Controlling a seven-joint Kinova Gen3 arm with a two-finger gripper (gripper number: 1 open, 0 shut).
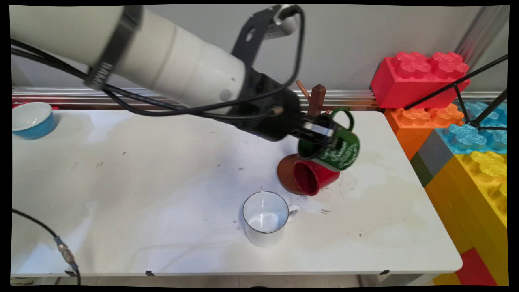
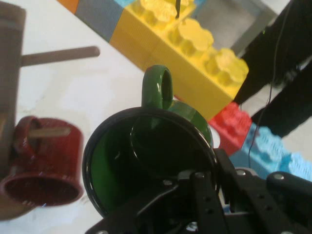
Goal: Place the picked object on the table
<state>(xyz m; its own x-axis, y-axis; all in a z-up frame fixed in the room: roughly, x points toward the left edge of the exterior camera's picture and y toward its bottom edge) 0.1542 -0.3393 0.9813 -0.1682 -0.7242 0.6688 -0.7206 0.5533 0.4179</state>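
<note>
Your claw (image 1: 324, 136) is clamped on the rim of the green mug (image 1: 334, 148), right of frame centre, one finger inside the mouth. The mug is off the desk (image 1: 142, 182), tipped, handle pointing up and away, so the loop faces the wooden mug stand (image 1: 315, 101) just behind it. The red mug (image 1: 314, 177) hangs on a lower peg, mouth toward the camera. The white mug (image 1: 265, 218) stands upright below; the blue bowl (image 1: 30, 119) sits far upper left.
</note>
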